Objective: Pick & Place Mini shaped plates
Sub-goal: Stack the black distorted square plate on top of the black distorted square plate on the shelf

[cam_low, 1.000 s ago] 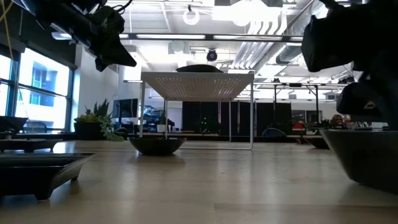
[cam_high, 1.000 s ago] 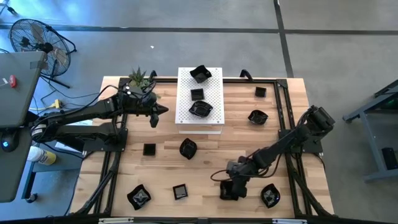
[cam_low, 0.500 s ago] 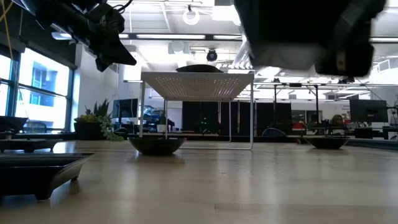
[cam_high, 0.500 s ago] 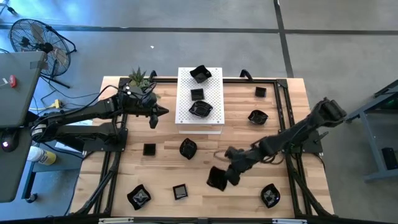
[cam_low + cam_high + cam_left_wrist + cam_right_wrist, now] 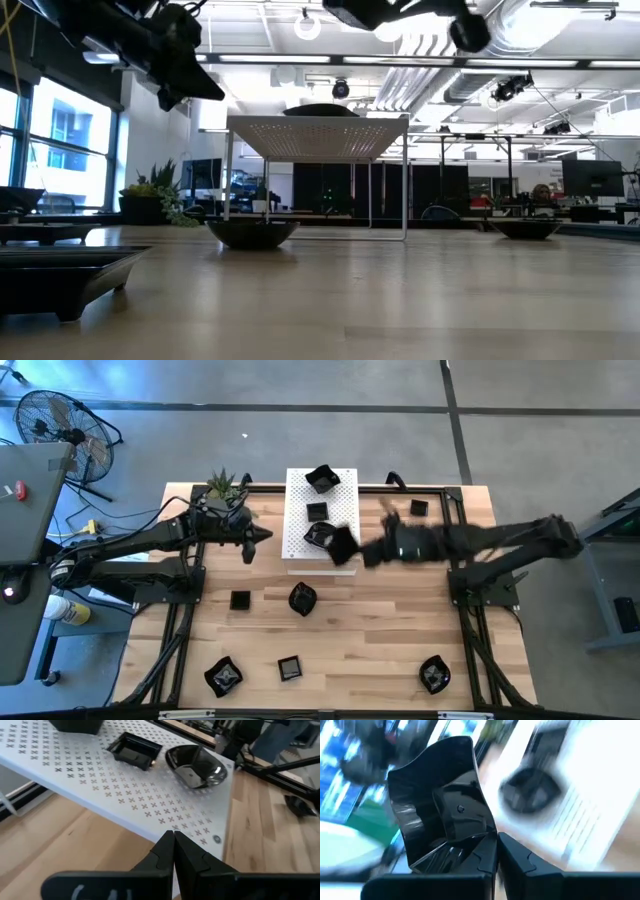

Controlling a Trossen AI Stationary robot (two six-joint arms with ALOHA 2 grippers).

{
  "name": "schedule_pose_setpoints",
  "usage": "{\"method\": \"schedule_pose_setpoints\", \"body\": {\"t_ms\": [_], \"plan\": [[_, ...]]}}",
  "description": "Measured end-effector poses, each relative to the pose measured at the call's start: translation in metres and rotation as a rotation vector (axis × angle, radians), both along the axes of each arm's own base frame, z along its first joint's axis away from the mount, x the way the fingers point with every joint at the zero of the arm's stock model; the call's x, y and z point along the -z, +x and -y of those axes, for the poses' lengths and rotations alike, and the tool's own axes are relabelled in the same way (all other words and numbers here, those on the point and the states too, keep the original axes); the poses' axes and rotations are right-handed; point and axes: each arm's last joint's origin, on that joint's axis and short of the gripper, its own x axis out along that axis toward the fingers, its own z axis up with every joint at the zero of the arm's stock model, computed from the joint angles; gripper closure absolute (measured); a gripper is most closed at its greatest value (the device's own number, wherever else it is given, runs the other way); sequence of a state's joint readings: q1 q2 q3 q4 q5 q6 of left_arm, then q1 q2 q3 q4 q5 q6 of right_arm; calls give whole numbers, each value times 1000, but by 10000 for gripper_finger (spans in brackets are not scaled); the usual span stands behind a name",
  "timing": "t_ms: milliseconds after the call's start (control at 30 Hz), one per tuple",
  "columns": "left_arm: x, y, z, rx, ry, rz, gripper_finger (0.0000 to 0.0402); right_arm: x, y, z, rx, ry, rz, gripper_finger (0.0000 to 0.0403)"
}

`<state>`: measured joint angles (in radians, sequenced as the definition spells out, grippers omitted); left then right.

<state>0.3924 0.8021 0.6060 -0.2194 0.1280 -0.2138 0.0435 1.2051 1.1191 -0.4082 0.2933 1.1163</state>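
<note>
My right gripper is shut on a glossy black mini shaped plate, in the air by the near right corner of the white perforated board. Three black plates lie on the board. More plates rest on the wooden table. My left gripper hangs shut and empty just left of the board; its wrist view shows the board's edge ahead of it. My right gripper pinches the plate's rim between its two fingers, at one edge of the dish. The plate is lifted clear and tipped up on edge, its hollow inner face toward the wrist camera.
A small green spiky plant stands at the far left of the table. Other plates lie at the near left, near right and far right. A black frame rail runs along the table's right side.
My right gripper has risen from the near right part of the table and swung toward the far edge to the white board, rolling as it went. The plate it holds has gone from the table surface to lifted clear and tipped on edge.
</note>
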Motion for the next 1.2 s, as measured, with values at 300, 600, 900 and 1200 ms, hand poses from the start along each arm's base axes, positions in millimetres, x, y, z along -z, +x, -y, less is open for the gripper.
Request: {"method": "schedule_pose_setpoints", "body": {"t_ms": [300,600,900,1200], "plan": [[-4,1,-1,-19,27,37,399,-45,3,106,181,35,-40,391],[-3,1,-2,-45,83,10,399,-35,50,174,101,134,-207,391],[-3,1,-2,-41,81,11,399,-11,79,233,-26,53,-389,391],[-3,0,-2,-40,77,5,399,-4,67,266,3,34,-405,391]]}}
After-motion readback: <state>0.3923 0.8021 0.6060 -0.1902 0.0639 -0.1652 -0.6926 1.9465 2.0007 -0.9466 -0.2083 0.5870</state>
